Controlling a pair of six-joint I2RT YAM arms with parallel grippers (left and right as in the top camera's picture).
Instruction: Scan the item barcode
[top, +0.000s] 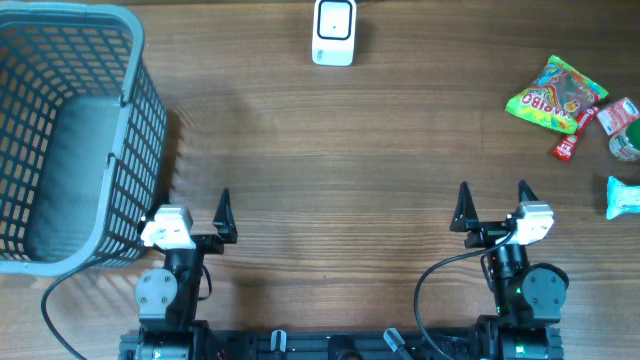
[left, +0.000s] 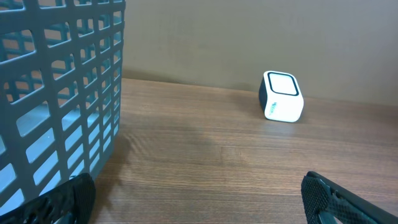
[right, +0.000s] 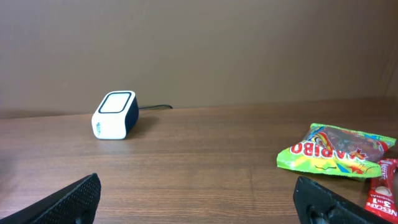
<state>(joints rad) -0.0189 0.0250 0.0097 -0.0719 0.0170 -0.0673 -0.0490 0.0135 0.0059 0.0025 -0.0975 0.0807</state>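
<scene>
Left arm (top: 165, 288), right arm (top: 527, 285), jaws spread wide

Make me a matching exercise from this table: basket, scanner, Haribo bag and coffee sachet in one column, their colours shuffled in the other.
Things:
1. plastic basket
2. barcode scanner
3. Haribo bag
4. coffee sachet

Colours:
A. white
B. red
C. grey-blue
D. green

Pairs: 1-C, 2-A, 3-D, 4-B.

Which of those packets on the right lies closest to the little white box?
The bright green Haribo bag; the red sachet and the teal packet lie farther from the white scanner.
</scene>
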